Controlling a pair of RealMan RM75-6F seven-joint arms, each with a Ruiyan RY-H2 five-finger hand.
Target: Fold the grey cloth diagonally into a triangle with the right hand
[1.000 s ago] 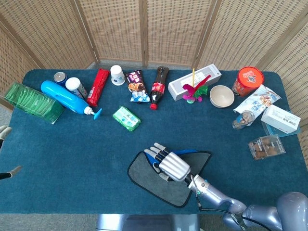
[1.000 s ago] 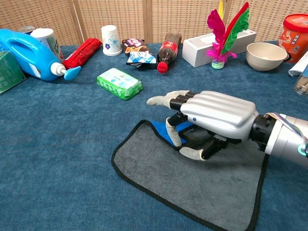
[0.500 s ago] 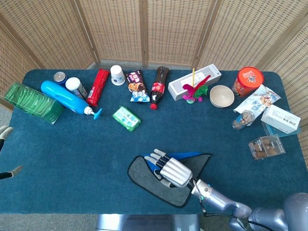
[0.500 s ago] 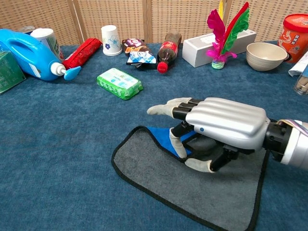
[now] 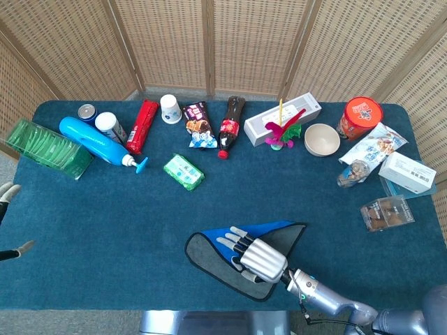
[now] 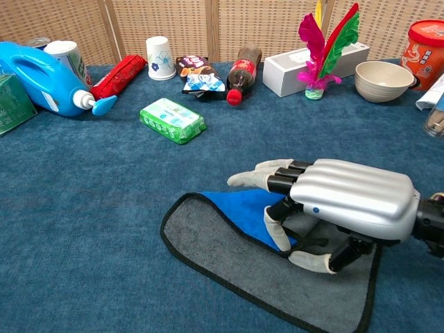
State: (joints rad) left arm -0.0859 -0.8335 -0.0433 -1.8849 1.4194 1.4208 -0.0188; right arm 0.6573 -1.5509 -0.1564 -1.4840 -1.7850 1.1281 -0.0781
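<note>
Fingertips of the left hand [image 5: 7, 192] are just showing at the left edge of the head view, apart and holding nothing. Lower centre, the grey cloth [image 6: 222, 243] is lying on the counter [image 5: 105, 209], and the right hand [image 6: 326, 208] is pinching its far corner and dragging it toward the bottom of the frame. More blue underside is showing than a second ago, so the diagonal fold is underway but unfinished. Upper right, the bowl [image 5: 322, 139] is sitting upright; it is empty.
</note>
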